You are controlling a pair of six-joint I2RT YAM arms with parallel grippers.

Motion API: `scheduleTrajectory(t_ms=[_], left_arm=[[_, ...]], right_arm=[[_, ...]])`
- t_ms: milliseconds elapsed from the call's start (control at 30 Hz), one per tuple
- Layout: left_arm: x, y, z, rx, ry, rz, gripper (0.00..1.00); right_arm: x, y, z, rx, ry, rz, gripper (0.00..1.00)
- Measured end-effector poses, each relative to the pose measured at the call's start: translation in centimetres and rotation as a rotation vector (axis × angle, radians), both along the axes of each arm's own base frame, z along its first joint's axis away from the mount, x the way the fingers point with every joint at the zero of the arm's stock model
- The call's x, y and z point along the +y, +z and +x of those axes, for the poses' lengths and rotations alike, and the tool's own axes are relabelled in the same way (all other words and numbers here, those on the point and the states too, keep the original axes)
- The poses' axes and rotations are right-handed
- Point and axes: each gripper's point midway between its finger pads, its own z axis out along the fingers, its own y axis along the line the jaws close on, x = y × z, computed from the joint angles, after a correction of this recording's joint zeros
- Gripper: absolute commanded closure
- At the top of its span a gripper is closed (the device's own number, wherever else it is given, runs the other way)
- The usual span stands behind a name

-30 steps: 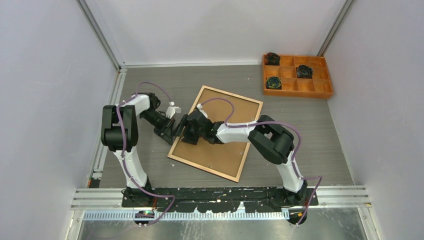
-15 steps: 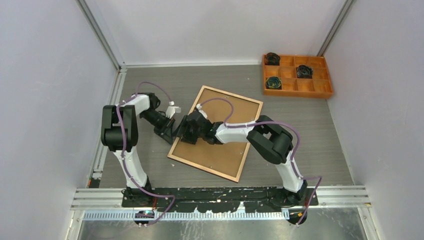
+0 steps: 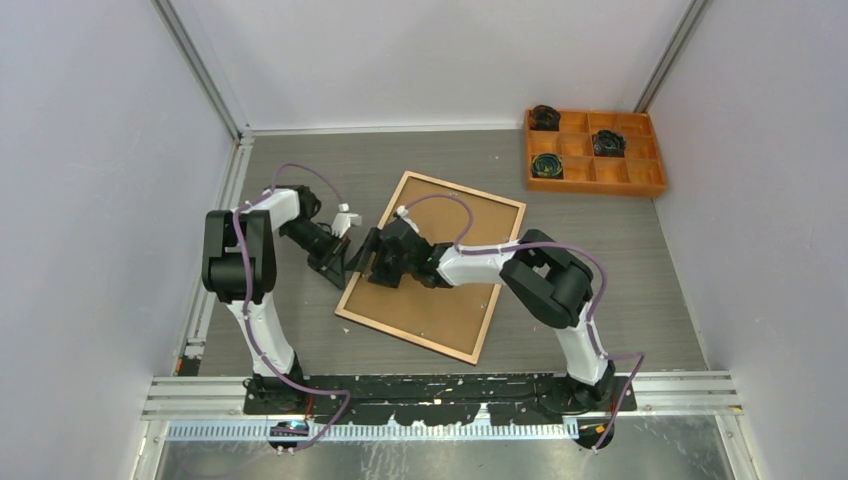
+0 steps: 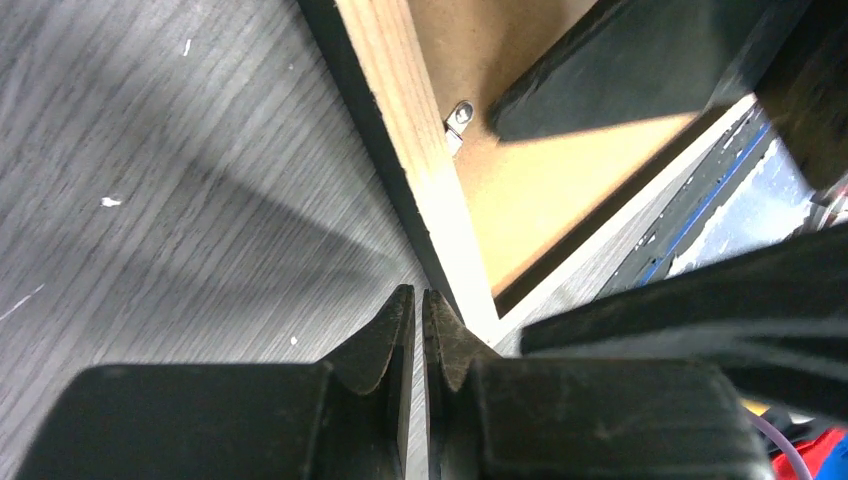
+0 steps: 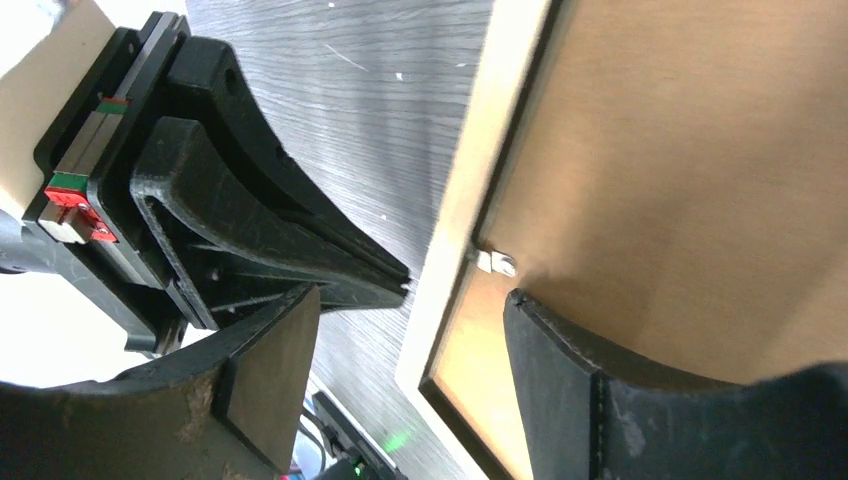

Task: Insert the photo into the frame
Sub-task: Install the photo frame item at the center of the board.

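Observation:
The frame [image 3: 465,190] lies face down mid-table, its light wood back up, with a brown backing panel [image 3: 440,310] inside it. The photo is out of view. My left gripper [image 3: 348,266] is shut and empty, its tips on the table against the frame's left edge [image 4: 405,120]. My right gripper [image 3: 372,260] is open and straddles that same edge [image 5: 480,150]. One finger [image 5: 560,370] rests over the backing panel [image 5: 680,170] beside a small metal clip [image 5: 497,262]. The other finger [image 5: 265,370] hangs outside the frame, next to the left gripper [image 5: 395,275].
An orange compartment tray [image 3: 645,185] with dark coiled items stands at the back right. White walls and metal rails close in the table on three sides. The two wrists are nearly touching at the frame's left edge.
My right wrist has shifted slightly to the right, away from the frame's left edge. The left arm and the frame have stayed in place.

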Motion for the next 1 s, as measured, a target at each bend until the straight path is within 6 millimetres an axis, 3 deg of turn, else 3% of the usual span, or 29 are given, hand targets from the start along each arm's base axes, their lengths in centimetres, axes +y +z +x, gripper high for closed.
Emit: scheduleTrajectory(t_ms=[100,233,400,500,633,733,833,1000], left_arm=[[0.0,0.1,-0.2,0.006,-0.005,-0.001,0.90],[0.0,0.3,0.0,0.002,-0.008,0.000,0.90],[0.2,0.3,0.2,-0.006,-0.011,0.005,0.89],[0.2,0.7,0.9,-0.019,-0.009,0.009,0.83],[-0.2,2.2,5.0,-0.085,0.025,0.005,0.70],[-1.0,3.2,8.4,-0.135,0.055,-0.018,0.68],[-2.2,3.0,10.6,-0.141,0.070,-0.031,0.67],[-4.1,0.6,10.9,-0.071,0.063,-0.039,0.72]], right_arm=[[-2.3,0.5,0.2,0.020,-0.010,0.006,0.17],[-7.6,2.5,1.6,0.018,-0.085,0.001,0.08],[-15.2,6.3,5.0,-0.047,-0.242,0.014,0.08],[-17.5,6.6,7.1,-0.071,-0.307,-0.001,0.11],[-17.4,4.0,8.4,-0.036,-0.301,-0.059,0.16],[-15.9,2.1,10.1,-0.012,-0.283,-0.083,0.20],[-14.2,0.4,12.1,0.002,-0.270,-0.089,0.23],[-12.5,0.2,14.3,-0.005,-0.266,-0.058,0.29]])
